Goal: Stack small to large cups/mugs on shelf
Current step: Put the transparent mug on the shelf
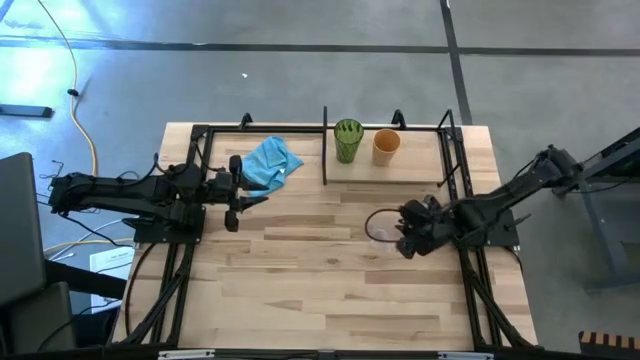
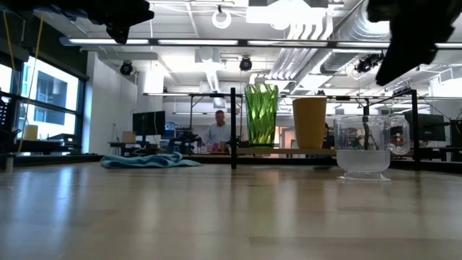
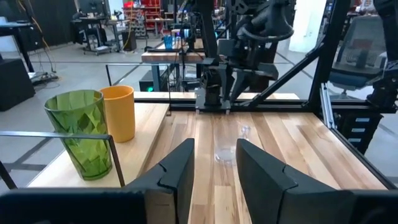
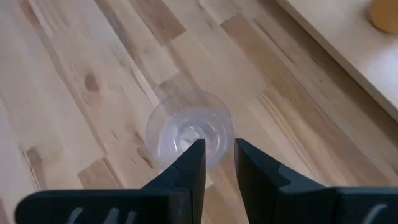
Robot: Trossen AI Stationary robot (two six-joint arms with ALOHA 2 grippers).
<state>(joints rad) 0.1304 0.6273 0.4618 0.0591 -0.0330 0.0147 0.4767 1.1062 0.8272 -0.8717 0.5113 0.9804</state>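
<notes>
The tiny clear glass (image 1: 380, 231) stands upright on its base on the tabletop, in front of the shelf (image 1: 415, 168); it also shows in the low view (image 2: 363, 154) and the right wrist view (image 4: 188, 129). The green ribbed tumbler (image 1: 348, 140) and the orange cup (image 1: 386, 145) stand side by side on the shelf board, right of the black divider (image 1: 325, 148). My right gripper (image 4: 219, 155) hovers open above the glass, a little to its right (image 1: 403, 238), raised well clear (image 2: 408, 43). My left gripper (image 1: 240, 200) waits open and raised near the blue cloth.
A crumpled blue cloth (image 1: 270, 163) lies on the tabletop, left of the shelf. The shelf's black frame posts (image 1: 447, 122) rise at its corners. Bare butcher-block tabletop (image 1: 320, 290) stretches toward the near edge. A person (image 2: 219, 130) sits in the room beyond the table.
</notes>
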